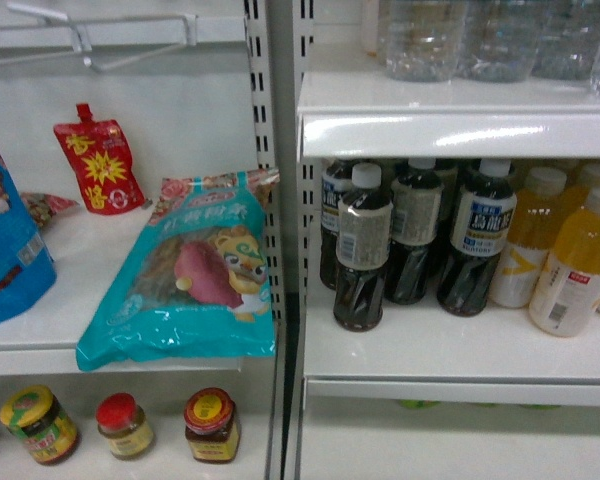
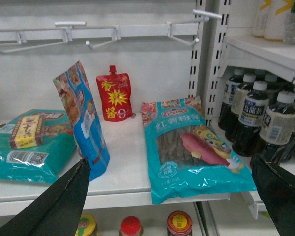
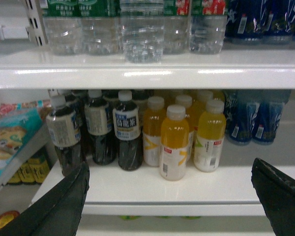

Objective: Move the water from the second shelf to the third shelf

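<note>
Several bottles of water (image 3: 141, 34), clear and ribbed with dark green labels, stand in a row on the upper shelf (image 3: 147, 71); the head view shows their lower halves (image 1: 425, 40) at the top right. My right gripper (image 3: 169, 201) is open and empty, facing the front edge of the shelf below (image 3: 152, 194), well under the water. My left gripper (image 2: 169, 196) is also open and empty, in front of the left-hand shelf bay. Neither gripper appears in the head view.
Dark tea bottles (image 3: 128, 130), yellow juice bottles (image 3: 174, 142) and blue bottles (image 3: 250, 123) fill the shelf below the water. The left bay holds a teal snack bag (image 2: 191, 147), a blue bag (image 2: 83, 120), a red pouch (image 2: 114, 93) and wire hooks (image 2: 113, 34). Jars (image 1: 210, 425) stand lower down.
</note>
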Available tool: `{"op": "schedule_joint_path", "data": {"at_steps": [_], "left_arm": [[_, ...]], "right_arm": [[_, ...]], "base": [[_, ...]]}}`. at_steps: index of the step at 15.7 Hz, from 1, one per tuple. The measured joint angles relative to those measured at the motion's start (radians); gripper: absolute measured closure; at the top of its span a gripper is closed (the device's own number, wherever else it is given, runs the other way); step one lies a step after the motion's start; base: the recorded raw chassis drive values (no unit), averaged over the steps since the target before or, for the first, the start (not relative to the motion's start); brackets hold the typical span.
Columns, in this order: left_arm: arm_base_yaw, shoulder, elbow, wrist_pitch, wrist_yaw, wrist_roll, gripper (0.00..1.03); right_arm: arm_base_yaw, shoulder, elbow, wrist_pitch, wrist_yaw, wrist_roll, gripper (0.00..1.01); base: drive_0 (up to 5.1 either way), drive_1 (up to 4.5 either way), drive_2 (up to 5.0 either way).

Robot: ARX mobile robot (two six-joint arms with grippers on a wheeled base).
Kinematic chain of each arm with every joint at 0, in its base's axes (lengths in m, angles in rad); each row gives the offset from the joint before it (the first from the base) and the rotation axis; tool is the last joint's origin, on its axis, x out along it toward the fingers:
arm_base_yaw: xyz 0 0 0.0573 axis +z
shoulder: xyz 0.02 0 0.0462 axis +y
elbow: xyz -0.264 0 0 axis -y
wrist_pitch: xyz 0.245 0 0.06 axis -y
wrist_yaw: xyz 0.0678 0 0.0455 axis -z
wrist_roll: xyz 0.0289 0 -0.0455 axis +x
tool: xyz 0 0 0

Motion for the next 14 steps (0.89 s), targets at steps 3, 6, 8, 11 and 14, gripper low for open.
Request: {"op": "schedule_joint_path", "data": {"at_steps": [3,6,8,11,14], "left_arm": [[0.000,0.000,0.000,0.000,0.000,0.000,0.05],[0.000,0.000,0.000,-0.003,-0.001,0.000,0.05],[0.000,0.000,0.000,-0.002,0.000,0.000,0.05],[0.000,0.000,0.000,-0.002,0.000,0.000,0.05],[0.000,0.000,0.000,-0.002,0.000,0.000,0.05]], "right_arm": [[0.000,0.000,0.000,0.000,0.000,-0.002,0.03],[0.000,0.000,0.000,-0.002,0.000,-0.003,0.03],[0.000,0.000,0.000,-0.003,0.000,-0.003,0.03],[0.000,0.000,0.000,-0.002,0.000,-0.003,0.03],[0.000,0.000,0.000,-0.002,0.000,-0.003,0.03]], "base": [[0.0,0.00,0.0],[0.0,0.00,0.0],[0.0,0.00,0.0],[0.0,0.00,0.0],[0.0,0.00,0.0]]}}
